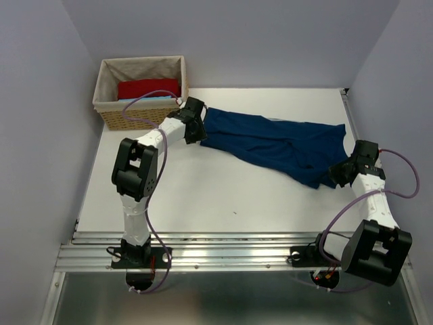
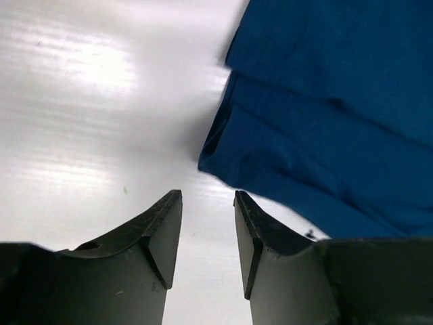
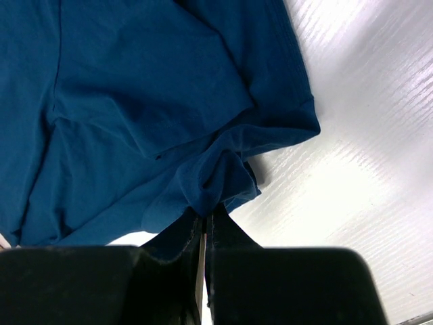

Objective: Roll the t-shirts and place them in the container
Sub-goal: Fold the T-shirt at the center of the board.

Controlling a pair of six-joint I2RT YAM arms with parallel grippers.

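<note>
A dark navy-blue t-shirt (image 1: 277, 143) lies folded in a long strip across the white table, from upper left to lower right. My left gripper (image 1: 201, 128) is at the strip's left end; in the left wrist view it (image 2: 208, 203) stands open with bare table between the fingers and the cloth edge (image 2: 223, 156) just ahead. At the strip's right end my right gripper (image 1: 336, 172) is shut on a bunched corner of the navy t-shirt (image 3: 216, 179). Red cloth (image 1: 147, 88) and light-blue cloth (image 1: 152, 99) lie in the wicker basket.
The wicker basket (image 1: 108, 116) with a pale liner stands at the table's back left corner, just behind my left arm. Grey walls close in both sides. A metal rail (image 1: 223, 250) runs along the near edge.
</note>
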